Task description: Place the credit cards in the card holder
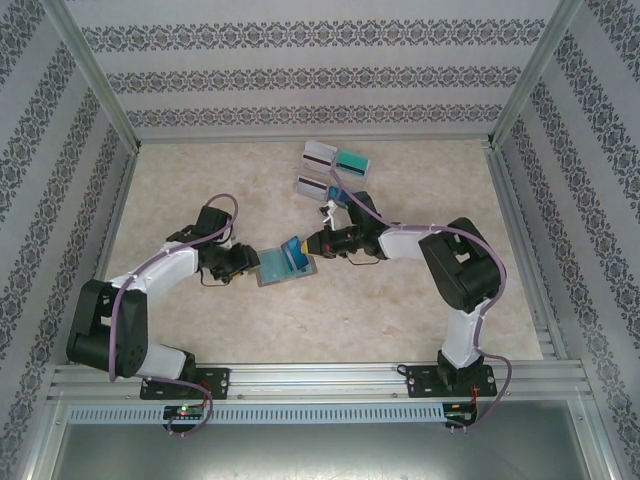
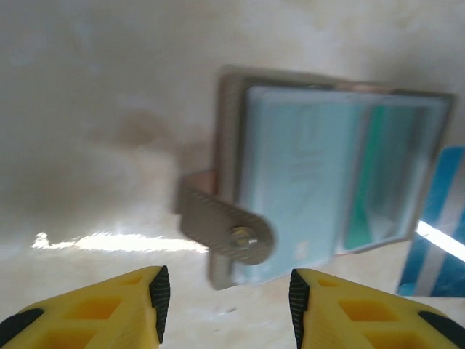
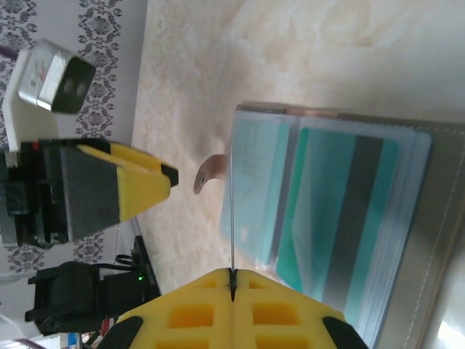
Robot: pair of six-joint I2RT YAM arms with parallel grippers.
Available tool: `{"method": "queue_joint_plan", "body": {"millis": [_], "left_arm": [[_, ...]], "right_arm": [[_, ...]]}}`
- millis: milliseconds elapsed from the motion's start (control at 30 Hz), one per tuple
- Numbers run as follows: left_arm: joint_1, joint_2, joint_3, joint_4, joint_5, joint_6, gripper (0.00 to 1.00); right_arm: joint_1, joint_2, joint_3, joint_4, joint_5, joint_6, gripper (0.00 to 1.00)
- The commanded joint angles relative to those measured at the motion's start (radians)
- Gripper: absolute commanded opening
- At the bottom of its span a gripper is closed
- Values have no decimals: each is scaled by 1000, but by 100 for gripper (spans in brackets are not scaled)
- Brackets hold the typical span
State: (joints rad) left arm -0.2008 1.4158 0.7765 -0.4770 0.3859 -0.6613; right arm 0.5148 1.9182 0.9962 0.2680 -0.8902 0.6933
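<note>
The card holder [image 1: 275, 272] lies open on the table's middle, pale blue-grey inside [image 2: 305, 182], its snap strap [image 2: 227, 227] folded over the near corner. A teal card with a dark stripe [image 3: 341, 211] sits in its pocket. My right gripper [image 1: 316, 244] [image 3: 232, 275] is shut on a blue striped credit card [image 1: 296, 252] [image 2: 443, 225], seen edge-on [image 3: 232, 211] and standing over the holder's right side. My left gripper [image 1: 250, 262] [image 2: 227, 298] is open just short of the holder's left edge, with nothing between its fingers [image 2: 156, 291].
A rack with white-grey striped cards [image 1: 318, 154] and teal cards [image 1: 352, 162] stands at the back centre, and another part of it [image 1: 310, 185] sits just behind the right arm. Patterned walls close in the sides and back. A metal rail [image 1: 320, 375] runs along the front.
</note>
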Motion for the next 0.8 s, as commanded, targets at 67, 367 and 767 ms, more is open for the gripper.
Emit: {"method": "queue_joint_plan", "body": {"millis": [67, 367, 767], "left_arm": [[5, 24, -27, 18, -30, -11, 49], [5, 87, -26, 83, 6, -21, 48], [5, 107, -30, 110, 23, -30, 47]], "right_arm": [[15, 50, 52, 24, 3, -39, 0], [39, 87, 75, 23, 19, -32, 0], [36, 115, 67, 43, 71, -13, 0]]}}
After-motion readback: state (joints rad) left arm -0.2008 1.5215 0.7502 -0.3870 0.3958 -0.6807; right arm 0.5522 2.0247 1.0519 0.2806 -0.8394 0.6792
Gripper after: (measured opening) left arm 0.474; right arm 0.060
